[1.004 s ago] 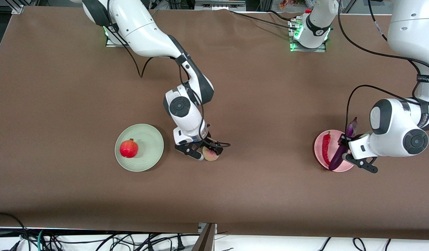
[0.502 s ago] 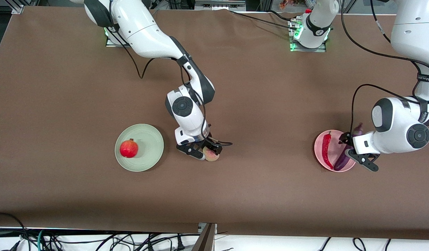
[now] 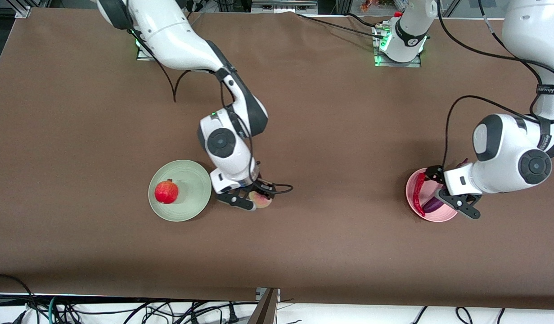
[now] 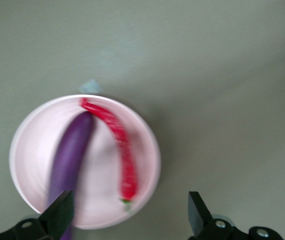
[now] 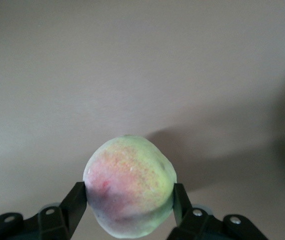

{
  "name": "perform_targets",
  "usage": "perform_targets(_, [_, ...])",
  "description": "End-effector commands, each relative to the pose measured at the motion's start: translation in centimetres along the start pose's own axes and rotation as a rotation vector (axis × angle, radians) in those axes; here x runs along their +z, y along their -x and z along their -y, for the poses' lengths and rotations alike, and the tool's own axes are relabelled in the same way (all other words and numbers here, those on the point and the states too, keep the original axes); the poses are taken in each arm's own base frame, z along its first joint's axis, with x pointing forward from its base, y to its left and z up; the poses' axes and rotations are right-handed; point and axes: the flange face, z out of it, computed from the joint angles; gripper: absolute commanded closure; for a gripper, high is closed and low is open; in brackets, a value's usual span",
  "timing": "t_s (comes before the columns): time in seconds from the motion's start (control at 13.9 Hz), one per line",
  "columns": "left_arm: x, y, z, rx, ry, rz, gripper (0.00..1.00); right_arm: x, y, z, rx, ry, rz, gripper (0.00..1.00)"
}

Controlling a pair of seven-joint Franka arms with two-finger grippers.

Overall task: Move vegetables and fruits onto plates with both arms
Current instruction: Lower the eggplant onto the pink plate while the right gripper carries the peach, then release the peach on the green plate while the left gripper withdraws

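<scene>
My right gripper (image 3: 254, 198) is shut on the pale yellowish-pink peach (image 3: 262, 202), just off the table beside the pale green plate (image 3: 193, 180). The right wrist view shows the peach (image 5: 130, 190) pinched between both fingers (image 5: 75, 202). A red pomegranate (image 3: 166, 191) sits on that green plate. My left gripper (image 3: 448, 192) hangs open over the pink plate (image 3: 441, 215), holding nothing. On that plate the purple eggplant (image 3: 434, 205) and the red chili pepper (image 3: 418, 194) lie side by side. In the left wrist view, eggplant (image 4: 70, 155) and chili (image 4: 120, 150) lie on the plate (image 4: 102, 195) under my open left gripper (image 4: 127, 220).
Brown cloth covers the table (image 3: 331, 135). The arms' bases (image 3: 398, 49) stand along the edge farthest from the front camera. Cables (image 3: 123, 310) hang below the edge nearest the front camera.
My left gripper opened and let the eggplant drop flat onto the pink plate. My right gripper shut on the peach and carried it toward the green plate.
</scene>
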Motion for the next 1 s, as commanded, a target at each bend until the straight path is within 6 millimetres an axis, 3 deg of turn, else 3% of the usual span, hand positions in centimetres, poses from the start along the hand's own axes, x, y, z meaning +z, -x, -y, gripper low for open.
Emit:
perform_targets(0.0, [-5.1, -0.5, -5.6, -0.146, -0.03, 0.067, 0.0, -3.9, -3.3, -6.7, -0.142, 0.037, 0.08, 0.79])
perform_targets(0.14, [-9.3, -0.3, -7.0, -0.156, -0.037, 0.09, 0.0, -4.7, -4.8, -12.2, -0.252, 0.042, 0.11, 0.79])
perform_targets(0.29, [-15.3, 0.8, -7.9, -0.164, -0.062, 0.052, 0.0, -4.2, -4.9, -16.0, -0.277, 0.044, 0.115, 0.78])
perform_targets(0.36, [-19.2, 2.4, -8.8, -0.175, -0.082, -0.01, 0.0, -3.4, -4.5, -17.2, -0.286, 0.046, 0.111, 0.75])
perform_targets(0.5, [-24.4, 7.0, -10.4, -0.252, -0.138, -0.085, 0.0, -1.7, -3.8, -19.3, -0.292, 0.05, 0.097, 0.7])
perform_targets(0.57, [-25.4, 9.2, -11.7, -0.305, -0.157, -0.098, 0.0, -0.9, -3.6, -20.1, -0.283, 0.052, 0.092, 0.62])
perform_targets(0.65, [-25.1, 10.8, -11.8, -0.373, -0.159, -0.102, 0.0, -0.5, -3.4, -20.5, -0.279, 0.054, 0.083, 0.36])
perform_targets(0.72, [-24.6, 11.4, -11.3, -0.379, -0.156, -0.099, 0.0, -0.4, -3.5, -20.5, -0.277, 0.053, 0.079, 0.0])
perform_targets(0.93, [-25.4, 11.3, -11.7, -0.344, -0.139, -0.13, 0.0, -2.3, -3.7, -20.1, -0.271, 0.041, 0.072, 0.0])
